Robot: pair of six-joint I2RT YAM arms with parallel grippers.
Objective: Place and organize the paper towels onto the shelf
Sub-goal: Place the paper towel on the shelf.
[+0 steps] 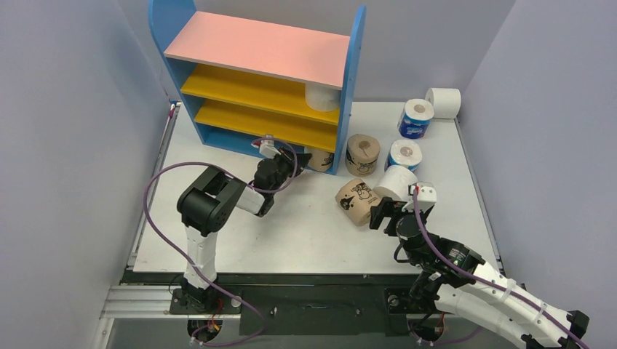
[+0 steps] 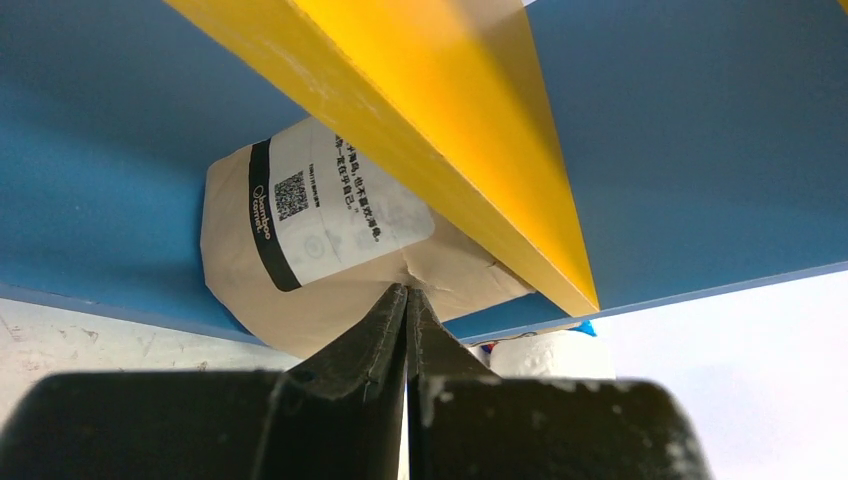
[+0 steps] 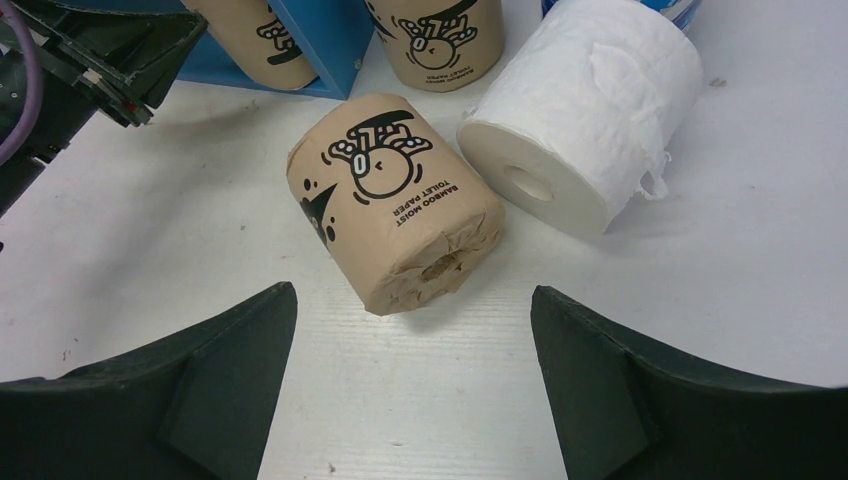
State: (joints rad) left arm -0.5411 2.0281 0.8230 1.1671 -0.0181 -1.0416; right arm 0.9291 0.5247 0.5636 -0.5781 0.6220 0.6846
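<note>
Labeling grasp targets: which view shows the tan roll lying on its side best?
Right wrist: the tan roll fills the centre, print and crumpled end clear. Top external shows it small. Left wrist misses it.

Bright, even light; soft shadows; sharp focus.

My left gripper (image 2: 407,300) shows its two black fingers pressed flat together, tips at the crumpled end of a tan roll (image 2: 300,230); the roll, with a white label, black band and QR code, lies under the yellow shelf (image 2: 440,120) against the blue panel (image 2: 100,150); a white roll (image 2: 545,352) peeks in beside the pale table (image 2: 740,380).
</note>
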